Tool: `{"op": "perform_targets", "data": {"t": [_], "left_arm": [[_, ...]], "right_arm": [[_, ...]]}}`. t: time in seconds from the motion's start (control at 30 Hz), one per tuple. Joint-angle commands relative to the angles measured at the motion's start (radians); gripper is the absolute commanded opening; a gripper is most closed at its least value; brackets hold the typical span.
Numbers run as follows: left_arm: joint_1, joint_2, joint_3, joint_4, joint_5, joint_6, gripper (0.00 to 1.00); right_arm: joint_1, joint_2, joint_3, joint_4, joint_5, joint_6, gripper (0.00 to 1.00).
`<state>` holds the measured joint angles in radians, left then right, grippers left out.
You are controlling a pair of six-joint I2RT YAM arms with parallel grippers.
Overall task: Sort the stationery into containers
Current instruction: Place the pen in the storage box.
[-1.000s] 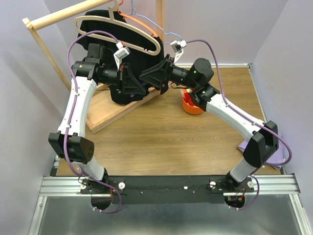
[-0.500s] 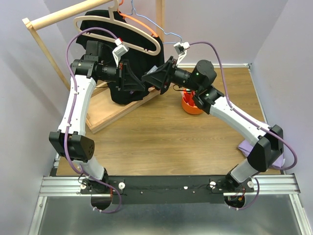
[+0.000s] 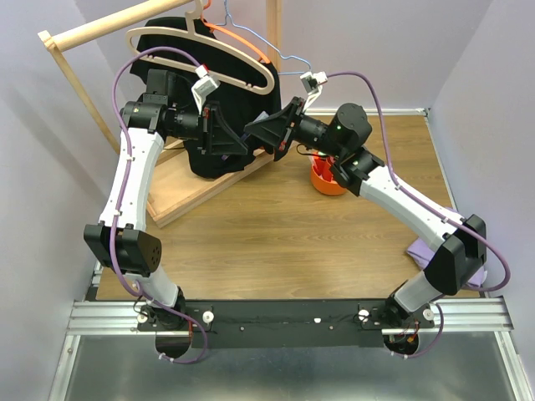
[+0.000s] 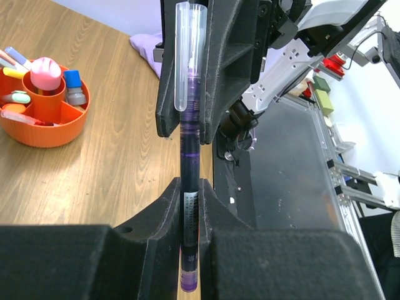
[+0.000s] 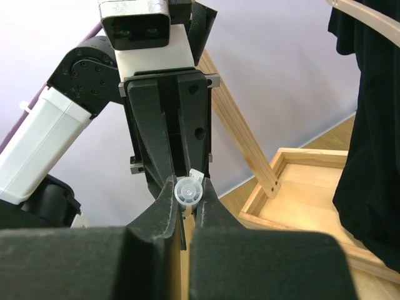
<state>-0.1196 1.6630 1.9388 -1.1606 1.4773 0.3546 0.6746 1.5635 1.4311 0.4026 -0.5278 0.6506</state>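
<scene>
Now left gripper [image 4: 189, 195], right gripper [image 5: 188, 201] clamp one pen [image 4: 189, 140].

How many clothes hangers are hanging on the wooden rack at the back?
3: a light wooden hanger in front, a thin orange hanger just behind it, and a bluish wire hanger furthest right. More may be hidden.

Room inventory, as I see it from my remote station:
- Walls [image 3: 376, 50]: pale lilac, plain, closing in three sides.
- Worktop [image 3: 276, 242]: brown wood grain, evenly lit.
- Wooden rack [image 3: 109, 27], far left: a slanted top rail over a tray-like base [image 3: 180, 188].
- Pale wooden hanger [image 3: 180, 42] and orange hanger [image 3: 251, 46], with a black garment [image 3: 230, 96] beneath them.
- Lilac cloth [image 3: 420, 248] at the worktop's right edge.
- Aluminium rail [image 3: 100, 316] along the near edge, with a grey metal sheet [image 3: 276, 372] below it.
</scene>
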Motion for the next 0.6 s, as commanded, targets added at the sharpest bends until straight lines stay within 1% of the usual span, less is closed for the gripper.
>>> {"op": "perform_targets", "data": {"t": [0.0, 0.1, 0.13, 0.17, 0.2, 0.3, 0.33, 0.4, 0.47, 0.5, 0.53, 0.57], "left_arm": [[0.003, -0.017, -0.006, 0.002, 0.163, -0.002, 0.11], [0.003, -0.029, -0.015, -0.002, 0.124, -0.002, 0.25], [0.003, -0.034, -0.020, -0.002, 0.106, -0.002, 0.48], [0.003, -0.040, -0.026, -0.004, 0.100, -0.002, 0.68], [0.003, -0.045, -0.041, -0.004, 0.094, -0.003, 0.98], [0.006, -0.066, -0.076, -0.013, 0.068, 0.010, 0.99], [0.006, -0.071, -0.083, -0.034, 0.054, 0.039, 0.99], [0.012, -0.091, -0.109, -0.044, -0.006, 0.060, 0.99], [0.017, -0.120, -0.135, -0.051, -0.058, 0.096, 0.99], [0.017, -0.132, -0.171, -0.044, -0.125, 0.101, 0.99], [0.017, -0.149, -0.202, 0.013, -0.161, 0.095, 0.99], [0.017, -0.199, -0.239, 0.071, -0.198, 0.022, 0.99]], "right_arm": [[0.006, 0.017, 0.020, -0.025, 0.023, -0.083, 0.01], [0.006, -0.008, 0.011, -0.054, 0.003, -0.144, 0.01], [0.006, -0.019, 0.003, -0.088, 0.003, -0.166, 0.01], [0.005, -0.028, -0.001, -0.109, 0.006, -0.196, 0.01], [0.005, -0.042, -0.008, -0.129, 0.015, -0.260, 0.01], [-0.010, -0.100, -0.046, -0.192, 0.038, -0.371, 0.01], [-0.016, -0.126, -0.057, -0.227, 0.049, -0.385, 0.01], [-0.049, -0.151, -0.092, -0.258, 0.054, -0.411, 0.01], [-0.061, -0.186, -0.109, -0.327, 0.061, -0.457, 0.01], [-0.064, -0.198, -0.122, -0.359, 0.089, -0.533, 0.01], [-0.069, -0.207, -0.130, -0.430, 0.109, -0.566, 0.01], [-0.075, -0.223, -0.139, -0.461, 0.126, -0.601, 0.01]]}}
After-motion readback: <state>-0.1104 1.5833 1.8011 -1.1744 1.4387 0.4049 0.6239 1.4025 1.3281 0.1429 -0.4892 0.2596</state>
